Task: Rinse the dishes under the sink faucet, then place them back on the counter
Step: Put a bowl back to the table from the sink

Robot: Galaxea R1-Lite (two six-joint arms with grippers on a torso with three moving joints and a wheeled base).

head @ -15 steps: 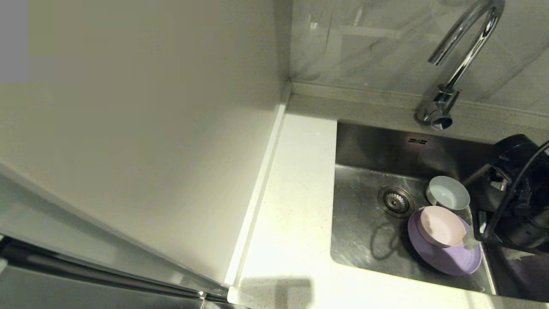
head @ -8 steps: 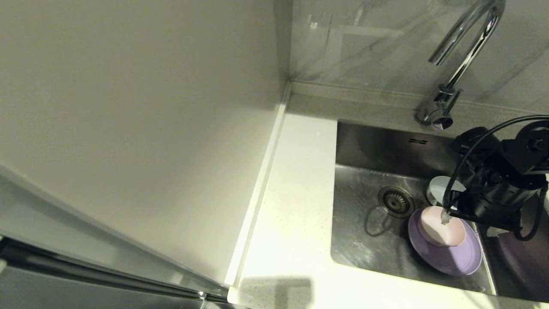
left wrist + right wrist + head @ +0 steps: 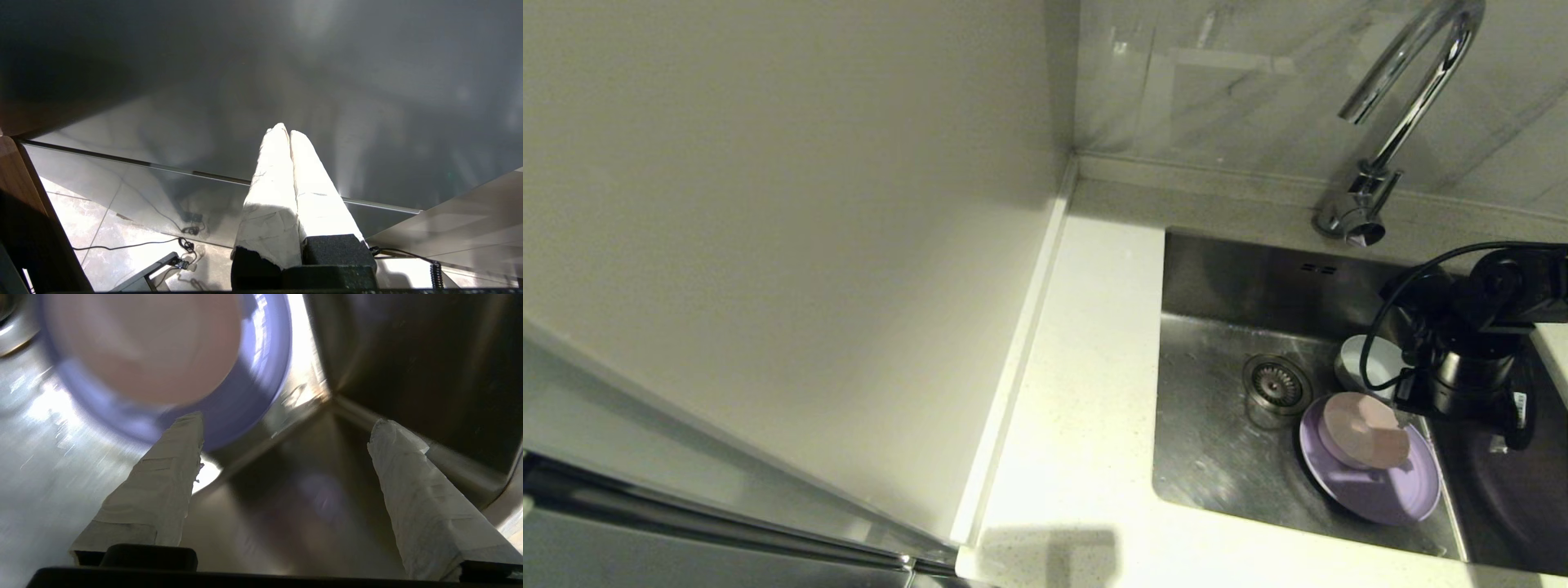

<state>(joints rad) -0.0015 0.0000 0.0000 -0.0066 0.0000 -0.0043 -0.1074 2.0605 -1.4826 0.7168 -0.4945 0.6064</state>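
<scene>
The steel sink (image 3: 1217,441) holds the dishes at its right side. A pink bowl (image 3: 1364,429) sits on the lavender plate (image 3: 1376,494), and a pale blue-white bowl (image 3: 1364,359) behind them is partly hidden by my right arm (image 3: 1470,351). My right gripper (image 3: 286,420) points down into the sink, open and empty. One fingertip overlaps the plate (image 3: 253,396) rim beside the pink bowl (image 3: 143,347); the other is near the sink's corner. The faucet (image 3: 1409,90) stands behind. My left gripper (image 3: 286,131) is shut, empty and parked, outside the head view.
The white speckled counter (image 3: 1086,384) runs along the sink's left side to a raised back edge. A plain cream wall panel (image 3: 768,245) fills the left. The drain strainer (image 3: 1276,384) lies left of the dishes, under the overflow slots (image 3: 1316,268).
My right arm has swung in from the right edge over the sink's right side and turned downward above the dishes. Its fingers have spread wider. The dishes have stayed put.
</scene>
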